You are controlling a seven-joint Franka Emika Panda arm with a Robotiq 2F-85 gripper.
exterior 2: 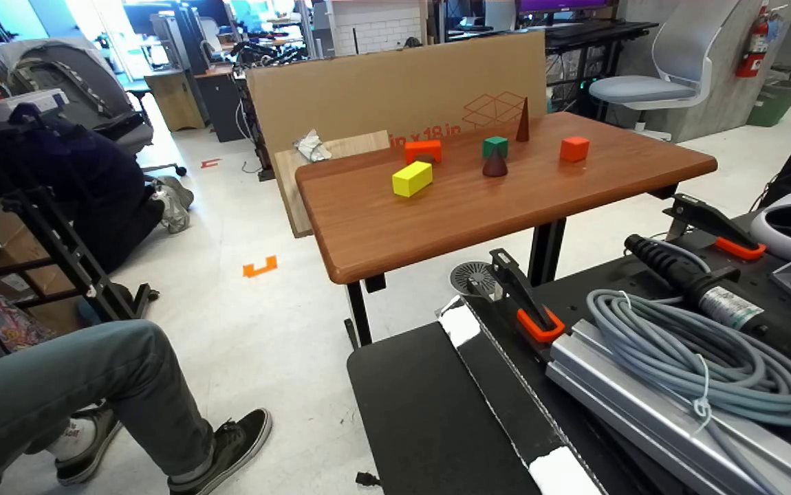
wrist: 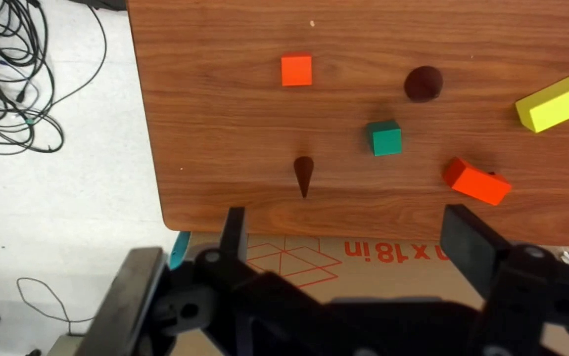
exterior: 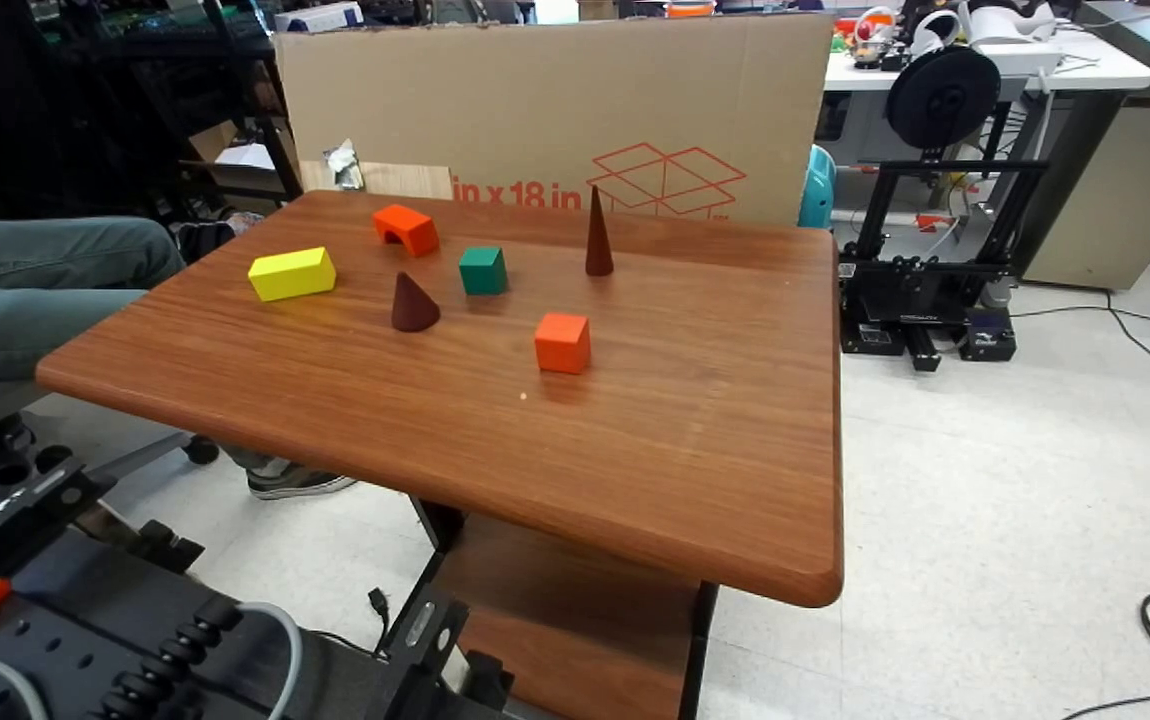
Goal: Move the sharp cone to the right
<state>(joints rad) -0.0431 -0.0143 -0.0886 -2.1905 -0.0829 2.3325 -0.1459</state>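
The tall, slender, pointed dark red-brown cone [exterior: 599, 245] stands upright near the far edge of the brown wood-grain counter [exterior: 715, 450], to the right of the small green cube [exterior: 484, 272] in both exterior views, and the black two-fingered hand [wrist: 348, 232] is spread with nothing between its fingers. An off-centre descent could topple the cone, its base being narrow, and closing high on the taper could let it slip out; similar colour also risks a grab at the shorter, wider dark red cone [exterior: 414, 308].
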